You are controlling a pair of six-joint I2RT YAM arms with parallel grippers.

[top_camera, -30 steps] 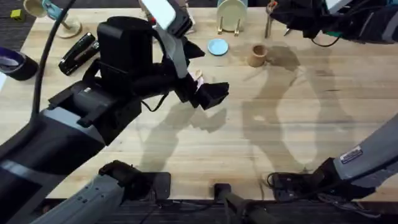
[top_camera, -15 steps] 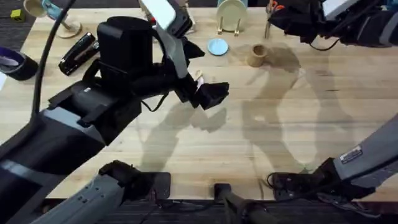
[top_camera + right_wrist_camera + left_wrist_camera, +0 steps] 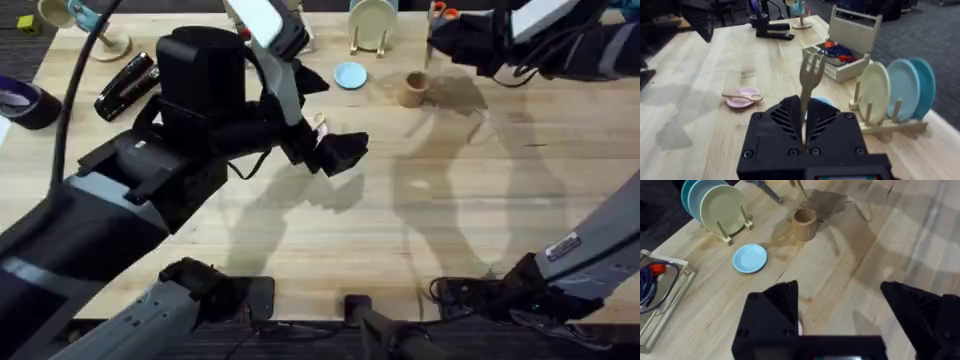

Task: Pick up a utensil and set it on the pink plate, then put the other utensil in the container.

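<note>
Fork carried toward the cup, spoon already on the pink plate

Over the last second the right claw (image 3: 804, 134) has come down a little and now hangs just beside and above the tan cup (image 3: 414, 89), so the drop into it looks like the next step. It is clenched on the handle of the wooden fork (image 3: 809, 75), tines pointing away from the claw. The small wooden spoon (image 3: 742, 96) lies across the pink plate (image 3: 742, 100), so the first half of the job appears finished. The left claw (image 3: 840, 315) has stayed put over the middle of the bench, its fingers spread wide and holding nothing, well apart from the light-blue plate (image 3: 750, 258).
</note>
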